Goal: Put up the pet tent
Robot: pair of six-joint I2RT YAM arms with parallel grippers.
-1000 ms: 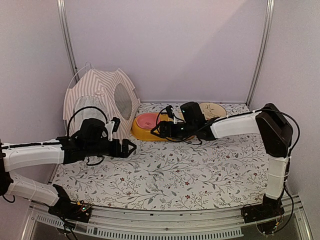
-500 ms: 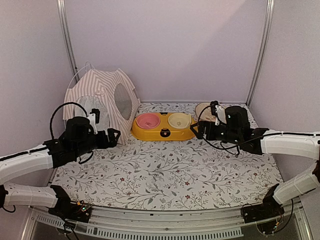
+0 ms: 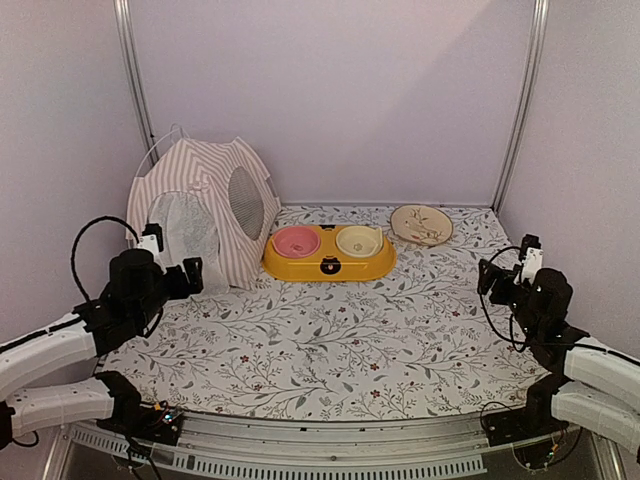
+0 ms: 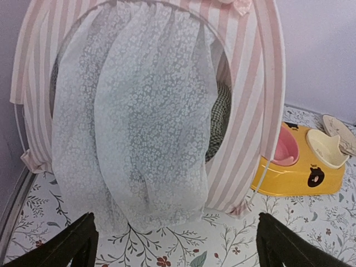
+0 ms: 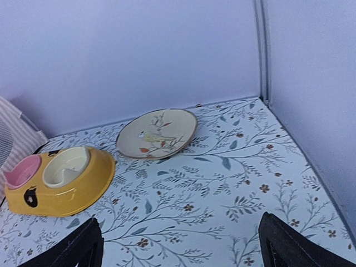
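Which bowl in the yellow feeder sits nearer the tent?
The pink bowl, at the left end of the yellow feeder beside the pet tent; the cream bowl sits at its right end, toward the plate.

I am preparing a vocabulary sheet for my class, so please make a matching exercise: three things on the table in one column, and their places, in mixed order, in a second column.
Things:
1. tent
2. yellow feeder
3. plate

Places:
a. far right
b. far left corner
c. middle, between the other two

Pairs: 1-b; 2-c; 3-a
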